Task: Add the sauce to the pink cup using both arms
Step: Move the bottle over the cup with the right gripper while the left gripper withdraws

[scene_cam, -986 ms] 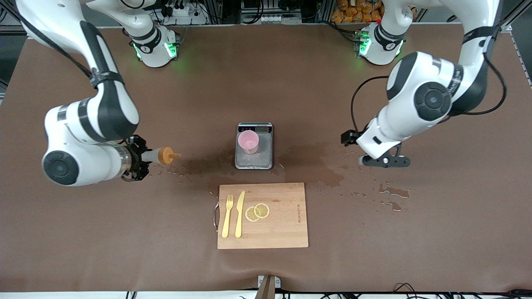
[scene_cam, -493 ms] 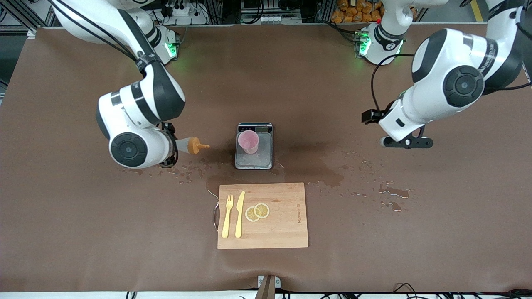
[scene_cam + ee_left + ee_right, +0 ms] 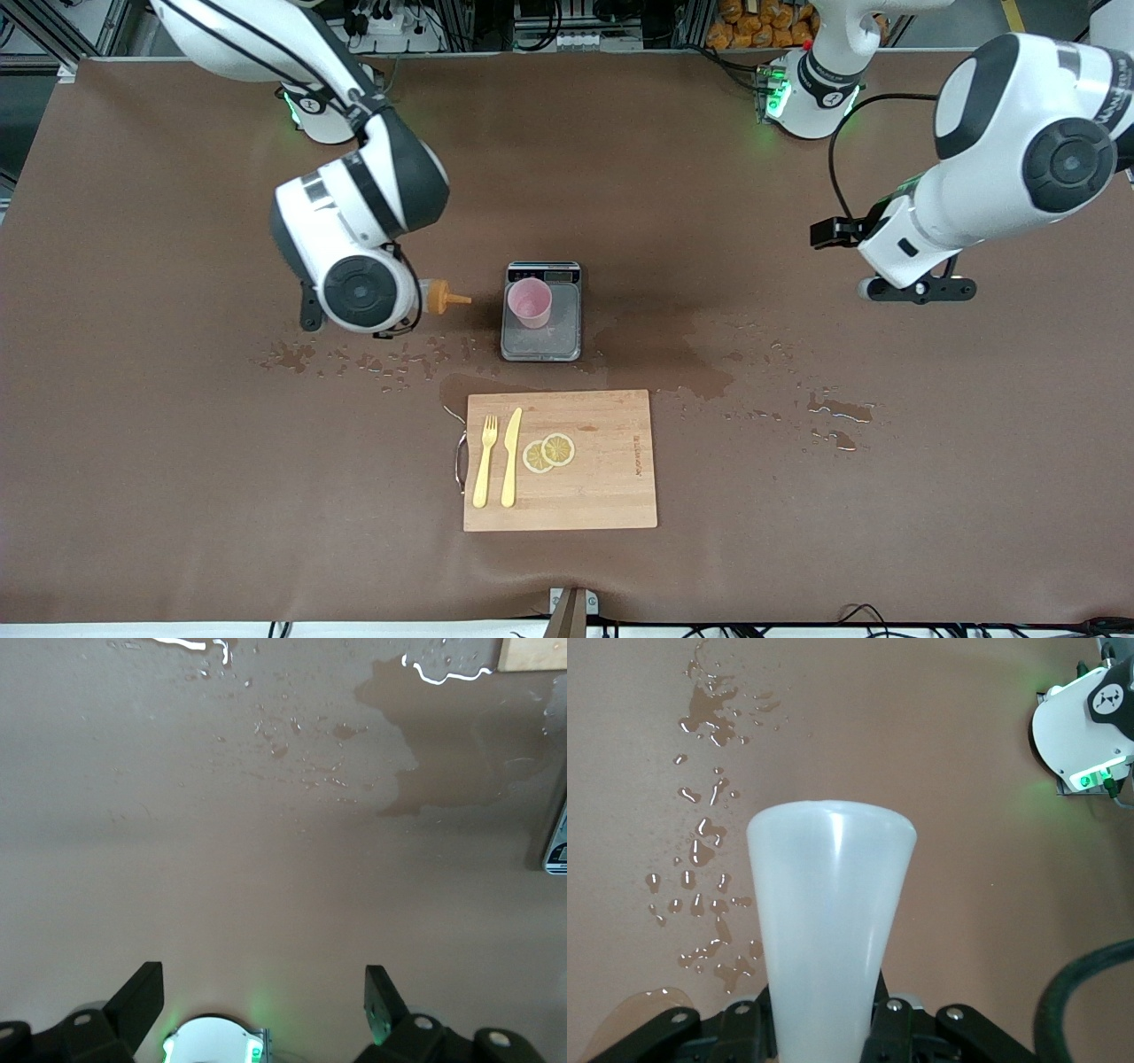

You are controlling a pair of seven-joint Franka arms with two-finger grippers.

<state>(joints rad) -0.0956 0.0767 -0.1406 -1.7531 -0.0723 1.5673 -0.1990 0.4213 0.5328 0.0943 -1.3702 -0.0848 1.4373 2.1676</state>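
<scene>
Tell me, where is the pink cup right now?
The pink cup stands on the small steel scale mid-table in the front view, farther from the camera than the wooden cutting board.

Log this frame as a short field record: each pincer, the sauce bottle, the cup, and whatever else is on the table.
right pincer: shut on the sauce bottle, held sideways, orange nozzle toward the pink cup
left pincer: open, empty, over bare table toward the left arm's end; arm waits
pink cup: upright on the steel scale
pour: not begun, nozzle short of the cup
cutting board: nearer the front camera than the scale; carries fork, knife, two lemon slices
table: wet patches and droplets around the scale
</scene>
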